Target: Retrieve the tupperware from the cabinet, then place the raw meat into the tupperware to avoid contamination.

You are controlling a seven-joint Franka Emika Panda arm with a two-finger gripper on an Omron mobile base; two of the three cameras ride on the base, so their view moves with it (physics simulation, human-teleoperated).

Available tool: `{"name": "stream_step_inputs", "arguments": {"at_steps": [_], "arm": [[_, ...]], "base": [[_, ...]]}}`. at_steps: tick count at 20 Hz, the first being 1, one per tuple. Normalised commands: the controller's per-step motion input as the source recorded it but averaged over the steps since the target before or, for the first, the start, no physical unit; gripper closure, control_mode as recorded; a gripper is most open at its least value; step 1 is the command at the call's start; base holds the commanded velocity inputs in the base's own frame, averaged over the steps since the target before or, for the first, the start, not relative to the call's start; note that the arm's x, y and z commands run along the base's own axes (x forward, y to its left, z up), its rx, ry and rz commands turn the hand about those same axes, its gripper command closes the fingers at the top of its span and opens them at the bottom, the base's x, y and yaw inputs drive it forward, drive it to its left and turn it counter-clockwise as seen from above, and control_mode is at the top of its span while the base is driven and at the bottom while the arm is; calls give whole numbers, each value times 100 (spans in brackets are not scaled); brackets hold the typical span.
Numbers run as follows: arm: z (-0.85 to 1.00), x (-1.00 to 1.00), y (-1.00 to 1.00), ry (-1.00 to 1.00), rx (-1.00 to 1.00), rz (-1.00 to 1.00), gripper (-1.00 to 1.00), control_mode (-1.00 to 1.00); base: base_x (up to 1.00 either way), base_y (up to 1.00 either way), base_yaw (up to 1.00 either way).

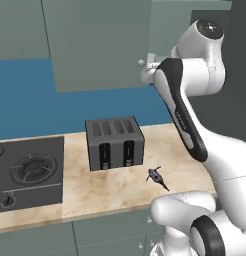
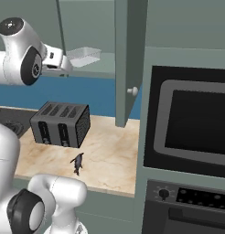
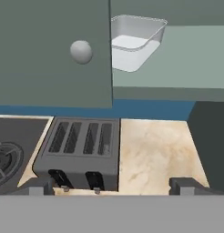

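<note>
The cabinet (image 3: pixel 50 27) has its left door shut, with a round knob (image 3: pixel 81 51); its right door (image 2: pixel 129 55) stands swung open. On the grey-green shelf (image 3: pixel 177 63) sits the tupperware (image 3: pixel 134 43), a clear empty tub, also seen from the right base (image 2: pixel 84 55). My gripper (image 3: pixel 113 187) is open and empty, raised in front of the shelf and a little short of the tub (image 2: pixel 67 65). The raw meat (image 1: pixel 156 176), a tiny dark lump with a thin stem, lies on the marble counter in front of the toaster (image 2: pixel 78 163).
A dark four-slot toaster (image 1: pixel 115 143) stands mid-counter below my hand. A black stove top (image 1: pixel 27 172) lies to the left. A built-in oven (image 2: pixel 192 123) fills the tall unit on the right. Bare counter (image 3: pixel 152 150) lies right of the toaster.
</note>
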Motion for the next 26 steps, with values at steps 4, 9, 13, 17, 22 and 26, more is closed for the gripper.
{"name": "stream_step_inputs", "arguments": {"at_steps": [4, 9, 13, 17, 22, 26], "arm": [[1, 17, 28, 0, -7, -10, -100, -100], [3, 18, 13, -1, -9, -5, -100, -100], [0, 16, 0, -1, -3, -2, -100, -100], [6, 28, 9, 0, -4, -3, -100, -100], [16, 32, 11, -1, -2, 0, -100, -100], [21, 22, 8, -8, 0, 0, -100, -100]], "base": [[0, 0, 0], [0, 0, 0], [0, 0, 0], [0, 0, 0], [0, 0, 0], [0, 0, 0]]}}
